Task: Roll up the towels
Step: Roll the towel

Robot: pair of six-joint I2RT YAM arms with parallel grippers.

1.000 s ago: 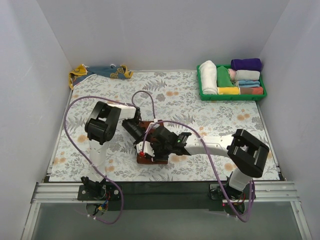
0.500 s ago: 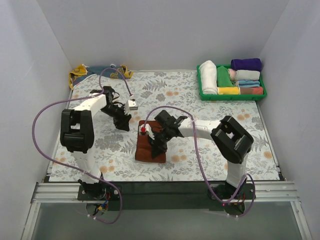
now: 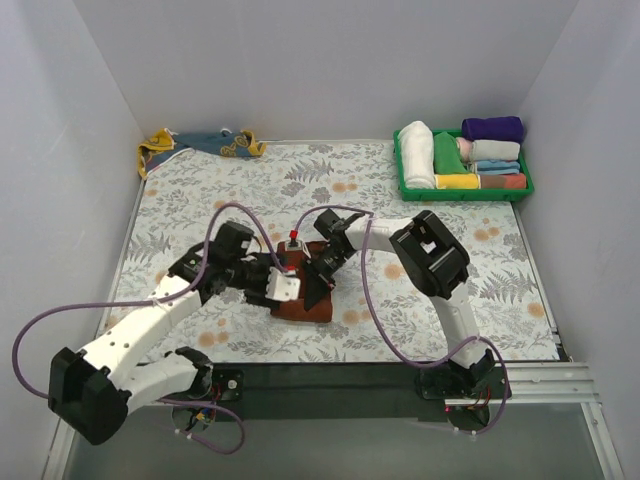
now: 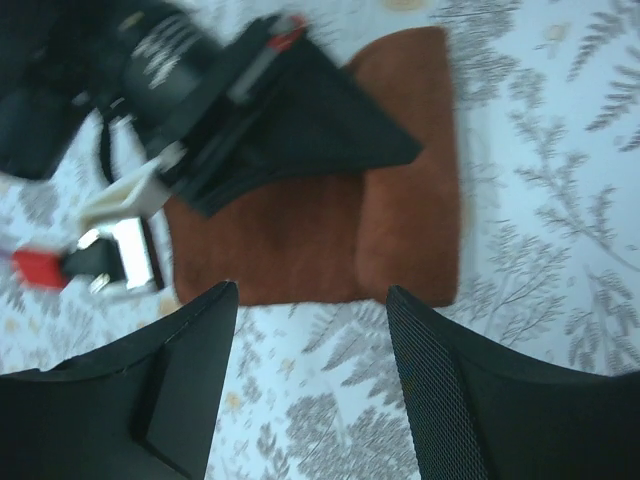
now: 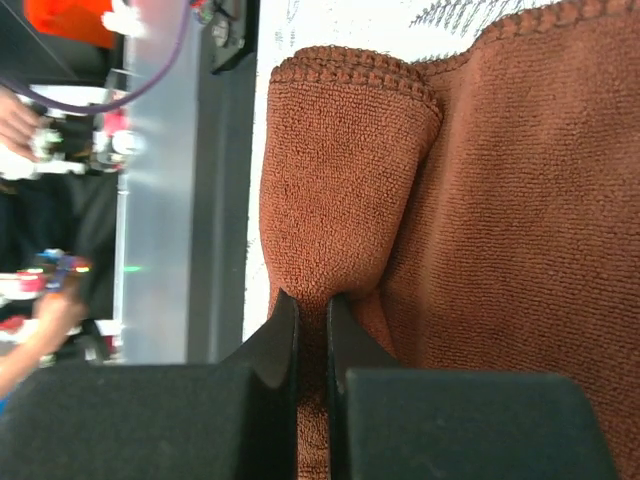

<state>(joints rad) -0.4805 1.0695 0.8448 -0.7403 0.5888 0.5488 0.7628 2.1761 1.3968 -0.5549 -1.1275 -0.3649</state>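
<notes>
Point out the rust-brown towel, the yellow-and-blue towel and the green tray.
rust-brown towel (image 3: 305, 310): top view, on its near edge.
yellow-and-blue towel (image 3: 153, 150): top view, on its yellow left end.
green tray (image 3: 470, 194): top view, on its front wall.

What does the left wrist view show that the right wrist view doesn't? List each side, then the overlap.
Left wrist only: the rust-brown towel as a whole folded shape on the floral table cover, the right gripper lying across it, and the left gripper open, holding nothing. Right wrist only: the right gripper's fingers pinched shut on a fold of cloth, close enough to see the stitched hem. Both: the same towel.
</notes>
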